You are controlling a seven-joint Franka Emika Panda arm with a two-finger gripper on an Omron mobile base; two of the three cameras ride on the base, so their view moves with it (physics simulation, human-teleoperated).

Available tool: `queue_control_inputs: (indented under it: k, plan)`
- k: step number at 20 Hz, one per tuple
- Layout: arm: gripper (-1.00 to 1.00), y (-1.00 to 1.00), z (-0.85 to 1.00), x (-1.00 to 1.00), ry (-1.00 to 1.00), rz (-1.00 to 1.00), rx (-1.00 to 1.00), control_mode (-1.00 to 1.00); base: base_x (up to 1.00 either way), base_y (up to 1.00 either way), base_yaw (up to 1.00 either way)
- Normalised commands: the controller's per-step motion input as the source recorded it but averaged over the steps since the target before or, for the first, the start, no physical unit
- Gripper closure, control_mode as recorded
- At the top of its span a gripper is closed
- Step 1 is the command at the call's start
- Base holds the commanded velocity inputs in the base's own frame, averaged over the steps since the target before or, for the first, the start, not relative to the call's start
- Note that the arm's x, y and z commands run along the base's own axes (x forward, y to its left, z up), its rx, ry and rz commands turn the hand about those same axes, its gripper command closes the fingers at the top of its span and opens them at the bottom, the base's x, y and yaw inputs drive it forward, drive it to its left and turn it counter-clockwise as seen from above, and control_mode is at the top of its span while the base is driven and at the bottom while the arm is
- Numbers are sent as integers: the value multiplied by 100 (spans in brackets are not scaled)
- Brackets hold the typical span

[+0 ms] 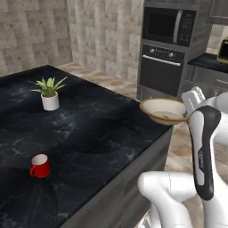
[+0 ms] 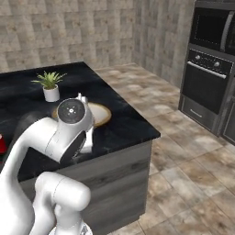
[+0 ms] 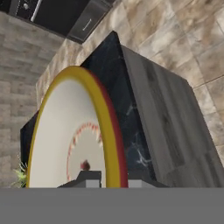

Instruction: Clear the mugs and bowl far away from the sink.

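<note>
The bowl [image 1: 164,110], cream with a tan-orange rim, hangs tilted just above the black counter [image 1: 89,133] near its far right corner. In the hand view my gripper [image 3: 113,178] is shut on the bowl [image 3: 70,131], with the rim pinched between the two dark fingertips [image 3: 89,177]. From the right base view, my arm covers part of the bowl [image 2: 102,112]. A red mug [image 1: 40,165] with a white inside stands upright on the counter's near left part, far from the gripper. The sink is out of view.
A white pot with a green plant [image 1: 50,100] stands at the counter's back left. Beyond the counter's corner lies tiled floor [image 2: 183,151], and a dark wall oven and microwave [image 1: 167,53] stand further back.
</note>
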Motion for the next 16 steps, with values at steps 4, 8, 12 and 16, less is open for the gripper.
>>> queue_control_inputs:
  k: [4, 8, 12, 16]
  plan:
    - [100, 4, -42, 92, 3, 21, 3, -100, 0, 0, 0]
    - [100, 6, -45, 91, 11, 16, 0, -100, 0, 0, 0]
    - [100, 8, -43, 85, 18, 11, 0, -100, 0, 0, 0]
    - [100, 3, -45, 81, 16, 10, 0, -100, 0, 0, 0]
